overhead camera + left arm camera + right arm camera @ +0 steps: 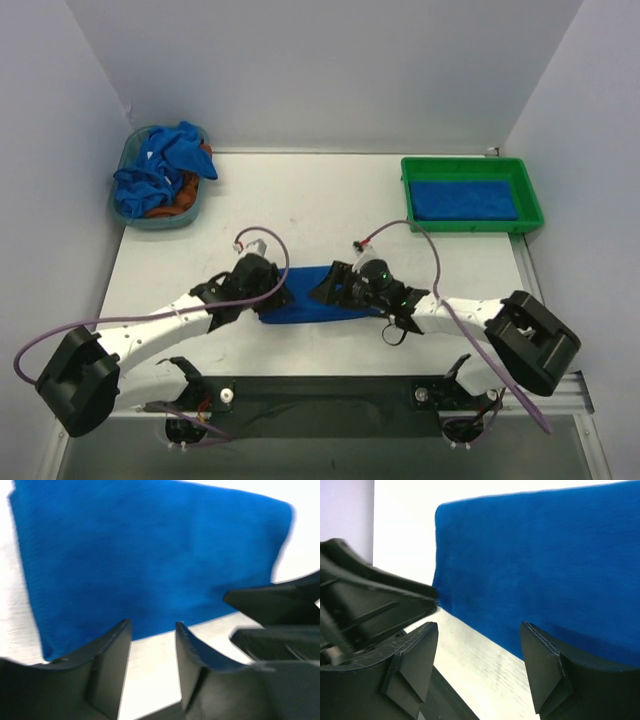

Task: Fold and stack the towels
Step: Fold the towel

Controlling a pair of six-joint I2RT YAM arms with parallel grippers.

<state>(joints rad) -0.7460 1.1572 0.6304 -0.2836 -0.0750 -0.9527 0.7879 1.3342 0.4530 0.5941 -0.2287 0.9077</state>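
Observation:
A folded royal-blue towel lies flat on the white table near the front, between my two grippers. My left gripper stands at its left end, open; in the left wrist view only bare table shows between its fingers, and the towel lies just beyond the tips. My right gripper is at the towel's right part, open too, with the towel just past its fingertips. Another folded towel lies in the green tray. More towels are heaped in the basket.
A teal basket stands at the back left, and an orange-brown cloth lies in it under the blue heap. The green tray is at the back right. Grey walls close in the table on three sides. The two grippers are close together, tip to tip.

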